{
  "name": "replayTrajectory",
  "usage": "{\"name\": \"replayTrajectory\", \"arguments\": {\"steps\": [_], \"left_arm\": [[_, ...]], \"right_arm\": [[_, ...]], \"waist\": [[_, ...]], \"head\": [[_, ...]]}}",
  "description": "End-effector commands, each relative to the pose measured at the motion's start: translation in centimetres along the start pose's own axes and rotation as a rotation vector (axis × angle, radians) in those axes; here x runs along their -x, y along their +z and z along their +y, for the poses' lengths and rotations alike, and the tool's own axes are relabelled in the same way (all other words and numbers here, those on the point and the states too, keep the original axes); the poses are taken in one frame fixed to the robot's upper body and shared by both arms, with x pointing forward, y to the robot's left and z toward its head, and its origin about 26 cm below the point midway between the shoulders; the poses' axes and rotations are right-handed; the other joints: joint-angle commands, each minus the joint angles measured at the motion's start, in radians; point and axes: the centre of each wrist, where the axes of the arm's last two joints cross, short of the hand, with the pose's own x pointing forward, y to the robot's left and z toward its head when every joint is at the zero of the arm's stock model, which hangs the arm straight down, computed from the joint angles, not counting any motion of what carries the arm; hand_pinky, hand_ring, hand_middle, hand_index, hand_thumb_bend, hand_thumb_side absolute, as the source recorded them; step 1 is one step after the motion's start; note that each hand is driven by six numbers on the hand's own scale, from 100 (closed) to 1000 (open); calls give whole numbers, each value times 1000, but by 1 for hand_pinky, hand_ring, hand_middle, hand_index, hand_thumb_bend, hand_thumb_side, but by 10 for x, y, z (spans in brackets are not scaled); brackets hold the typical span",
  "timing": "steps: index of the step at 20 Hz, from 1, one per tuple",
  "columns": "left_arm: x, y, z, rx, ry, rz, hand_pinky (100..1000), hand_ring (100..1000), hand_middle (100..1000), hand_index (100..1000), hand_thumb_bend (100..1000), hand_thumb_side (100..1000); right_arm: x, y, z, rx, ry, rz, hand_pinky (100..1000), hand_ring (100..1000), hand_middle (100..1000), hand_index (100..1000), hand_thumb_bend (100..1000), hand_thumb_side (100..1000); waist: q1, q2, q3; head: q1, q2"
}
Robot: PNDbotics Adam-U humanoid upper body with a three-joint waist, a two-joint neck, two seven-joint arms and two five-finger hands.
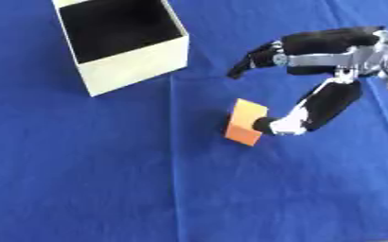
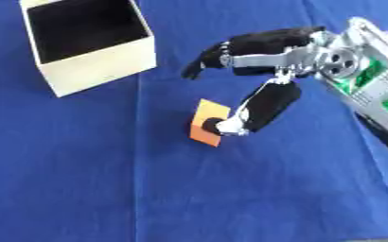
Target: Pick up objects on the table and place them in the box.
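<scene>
We see the right robot hand (image 1: 313,71) spread, its thumb tip above the orange block (image 1: 245,121) just below-left of the palm. The block is a cube, with no long axis. The box (image 1: 123,42) stands far left on the blue worktop (image 1: 106,179).

right robot hand (image 1: 313,61) | enters from right | fingers extended left, thumb angled down
</scene>
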Motion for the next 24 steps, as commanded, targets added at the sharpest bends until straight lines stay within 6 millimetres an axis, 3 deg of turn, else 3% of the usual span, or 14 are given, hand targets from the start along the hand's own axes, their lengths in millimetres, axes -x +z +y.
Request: {"name": "replayTrajectory", "arguments": {"steps": [1, 12, 24], "left_arm": [[-4, -3, 3, 4, -6, -20, 469, 530, 627, 718, 315, 711], [-4, -3, 2, 4, 3, -15, 469, 530, 627, 718, 311, 713], [-4, -2, 1, 8, 7, -12, 470, 530, 627, 718, 305, 715]], "right_arm": [[-5, 5, -4, -12, 36, 12, 916, 987, 884, 974, 318, 513], [13, -18, 11, -51, 78, 80, 924, 994, 899, 979, 356, 512], [37, -27, 25, -103, 79, 147, 931, 998, 906, 979, 382, 516]], "waist": [[3, -24, 1], [3, -21, 9], [7, -18, 6]], "head": [[-5, -10], [9, -15], [12, -14]]}}
